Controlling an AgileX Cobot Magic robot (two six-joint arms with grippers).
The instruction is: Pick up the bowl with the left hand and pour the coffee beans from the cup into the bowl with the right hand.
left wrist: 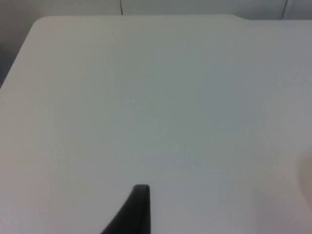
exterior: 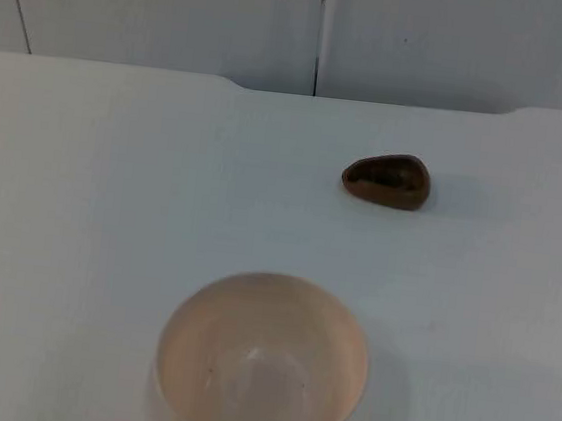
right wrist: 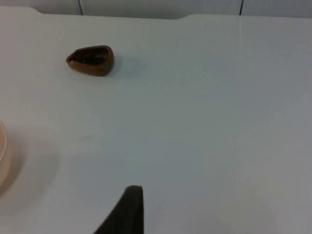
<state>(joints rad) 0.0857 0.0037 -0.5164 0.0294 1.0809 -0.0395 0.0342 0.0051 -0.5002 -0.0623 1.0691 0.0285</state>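
A pale pink bowl (exterior: 261,361) stands upright and empty at the near middle of the white table. A small brown teardrop-shaped cup (exterior: 387,180) with dark contents sits further back and to the right, well apart from the bowl. My left gripper (left wrist: 140,197) hangs over bare table, with the bowl's rim (left wrist: 308,180) just off to its side. My right gripper (right wrist: 130,200) also waits above bare table; the cup (right wrist: 91,60) lies far ahead of it and the bowl's edge (right wrist: 2,156) is off to one side. Neither gripper touches anything.
The white table (exterior: 81,200) ends at a grey partition wall (exterior: 181,9) with a dark vertical seam (exterior: 320,34). Open surface surrounds the bowl and the cup on all sides.
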